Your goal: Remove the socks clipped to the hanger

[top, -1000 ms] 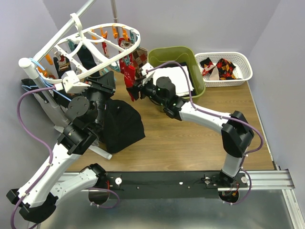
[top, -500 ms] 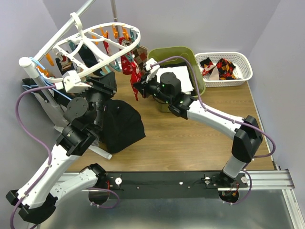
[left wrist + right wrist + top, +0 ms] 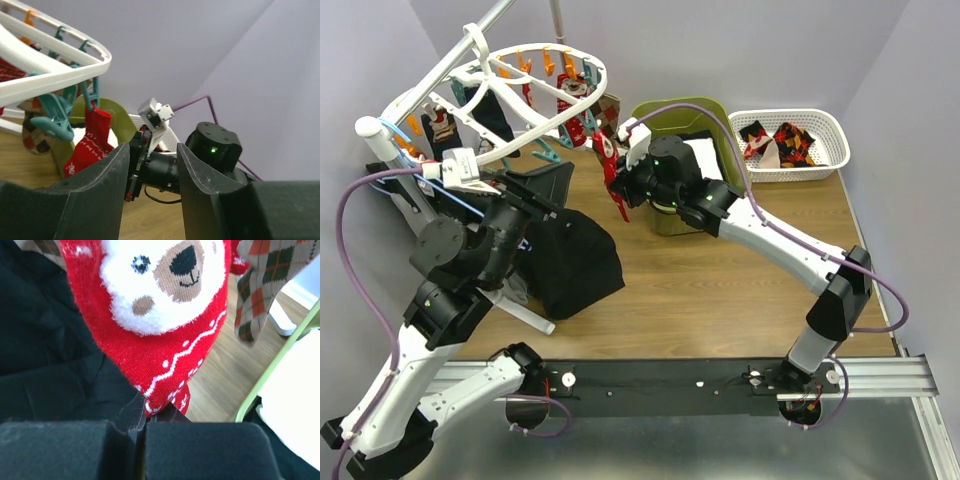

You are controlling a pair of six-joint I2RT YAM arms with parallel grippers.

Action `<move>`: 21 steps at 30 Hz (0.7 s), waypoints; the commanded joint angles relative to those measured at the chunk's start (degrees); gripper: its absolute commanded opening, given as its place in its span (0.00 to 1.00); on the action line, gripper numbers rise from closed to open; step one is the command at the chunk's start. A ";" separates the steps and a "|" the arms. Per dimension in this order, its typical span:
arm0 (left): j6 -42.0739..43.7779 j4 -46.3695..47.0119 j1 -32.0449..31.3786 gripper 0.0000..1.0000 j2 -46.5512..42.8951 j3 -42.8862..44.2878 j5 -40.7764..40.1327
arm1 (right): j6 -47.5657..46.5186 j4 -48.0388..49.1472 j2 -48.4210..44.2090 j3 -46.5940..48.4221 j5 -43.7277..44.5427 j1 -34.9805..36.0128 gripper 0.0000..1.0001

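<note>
ok so the right hand (image 3: 141, 426) just clamped shut on the red bear sock (image 3: 160, 315) while the left hand (image 3: 152, 156) opened up, empty, near the hanger (image 3: 60, 75), so a tug should unclip it.

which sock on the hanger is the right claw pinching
The red sock with the white bear face: the right claw is shut on its bottom edge. The argyle sock beside it hangs untouched.

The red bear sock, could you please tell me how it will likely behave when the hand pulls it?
The red sock is probably floppy: it hangs limp from its clip and bunches where the right hand pinches its edge. It looks fuzzy, so it should not slip easily. Likely light, it may stretch before the clip releases.
</note>
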 commanded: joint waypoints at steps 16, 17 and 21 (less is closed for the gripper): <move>-5.66 -10.35 0.00 0.66 22.76 18.46 -6.39 | -0.01 -12.93 -8.76 3.58 -2.48 0.69 0.01; -6.28 -10.80 0.00 0.66 22.76 18.29 -7.37 | -0.10 -13.20 -8.94 3.76 -2.48 0.78 0.01; -10.14 -9.23 0.00 0.66 19.96 14.96 -10.98 | -1.33 -14.51 -9.47 4.02 -2.75 0.78 0.01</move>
